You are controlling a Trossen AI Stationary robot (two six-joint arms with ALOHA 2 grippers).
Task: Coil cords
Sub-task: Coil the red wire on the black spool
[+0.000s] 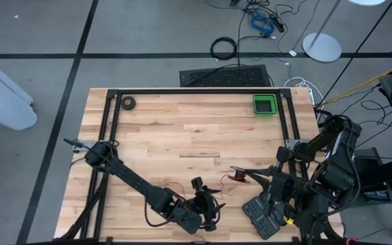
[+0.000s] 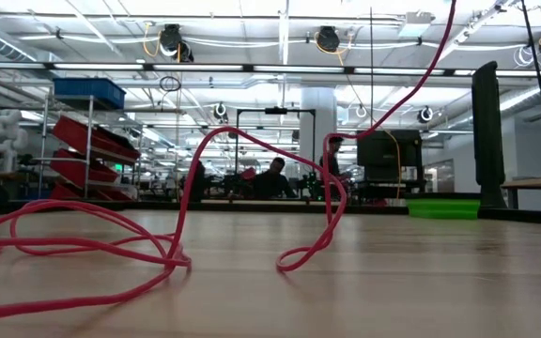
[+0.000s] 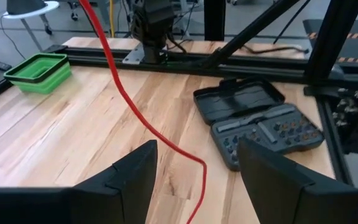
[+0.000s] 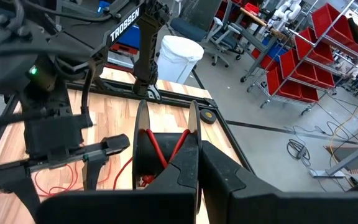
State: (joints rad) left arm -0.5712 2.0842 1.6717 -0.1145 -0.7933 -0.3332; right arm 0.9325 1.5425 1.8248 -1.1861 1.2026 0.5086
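The cord spool's rim is pinched in the shut right tool (image 4: 166, 124); the left tool (image 3: 197, 177) gapes wide, holding nothing.

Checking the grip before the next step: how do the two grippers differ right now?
The left gripper is open and empty, with the red cord running between its fingers untouched; the right gripper is shut on the rim of that cord's spool. The left sits at the table's near edge; the right sits toward the right side. Both are dark, two-fingered.
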